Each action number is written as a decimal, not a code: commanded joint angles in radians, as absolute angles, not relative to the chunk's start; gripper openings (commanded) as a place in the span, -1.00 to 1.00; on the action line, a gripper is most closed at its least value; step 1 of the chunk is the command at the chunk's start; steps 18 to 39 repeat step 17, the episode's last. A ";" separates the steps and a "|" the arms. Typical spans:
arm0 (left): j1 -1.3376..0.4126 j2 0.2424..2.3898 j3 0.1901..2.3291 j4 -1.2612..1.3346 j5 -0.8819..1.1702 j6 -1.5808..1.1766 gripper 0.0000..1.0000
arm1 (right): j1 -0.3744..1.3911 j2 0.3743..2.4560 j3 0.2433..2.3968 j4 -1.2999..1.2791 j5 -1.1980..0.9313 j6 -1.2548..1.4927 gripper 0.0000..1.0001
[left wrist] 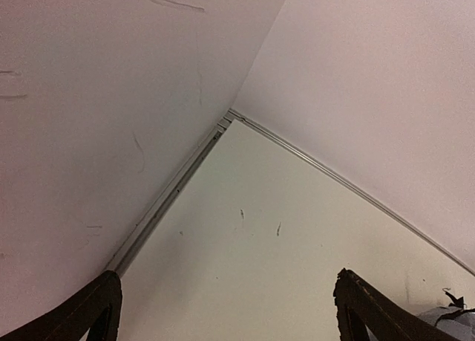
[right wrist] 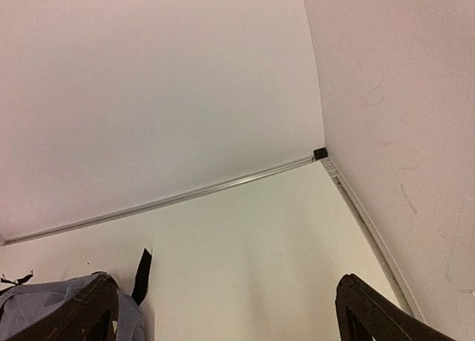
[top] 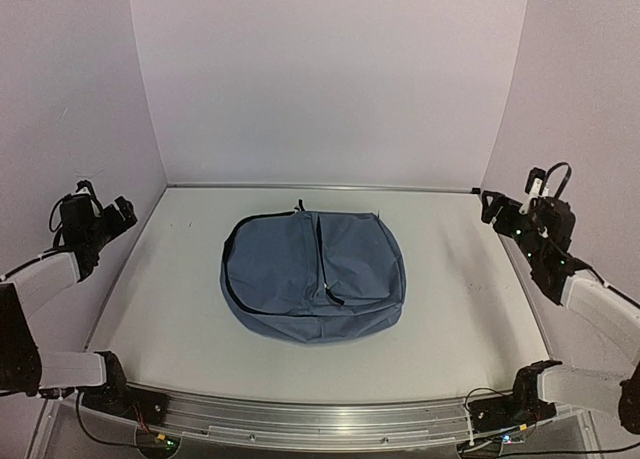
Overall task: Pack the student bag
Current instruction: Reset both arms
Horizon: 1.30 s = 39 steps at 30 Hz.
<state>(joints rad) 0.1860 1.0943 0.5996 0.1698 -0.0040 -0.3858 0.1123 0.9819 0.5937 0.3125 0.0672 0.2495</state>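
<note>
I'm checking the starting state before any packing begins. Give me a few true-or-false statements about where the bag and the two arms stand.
1. The student bag lies flat near the middle of the table. True.
2. The left gripper is shut on a bag strap. False: its fingers stand wide apart with nothing between them, off at the table's left side.
3. The right gripper is open and empty. True.
4. The right gripper rests on the bag. False: it hangs near the right wall, apart from the bag.
5. A book lies on top of the bag. False: nothing lies on the bag.
</note>
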 commanded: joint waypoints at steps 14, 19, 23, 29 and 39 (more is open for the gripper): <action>0.186 0.947 0.368 0.390 -0.105 -0.302 0.99 | 0.115 0.861 0.236 0.826 0.158 0.158 0.97; 0.185 0.950 0.366 0.393 -0.110 -0.300 0.99 | 0.115 0.870 0.239 0.830 0.151 0.154 0.97; 0.185 0.950 0.366 0.393 -0.110 -0.300 0.99 | 0.115 0.870 0.239 0.830 0.151 0.154 0.97; 0.185 0.950 0.366 0.393 -0.110 -0.300 0.99 | 0.115 0.870 0.239 0.830 0.151 0.154 0.97; 0.185 0.950 0.366 0.393 -0.110 -0.300 0.99 | 0.115 0.870 0.239 0.830 0.151 0.154 0.97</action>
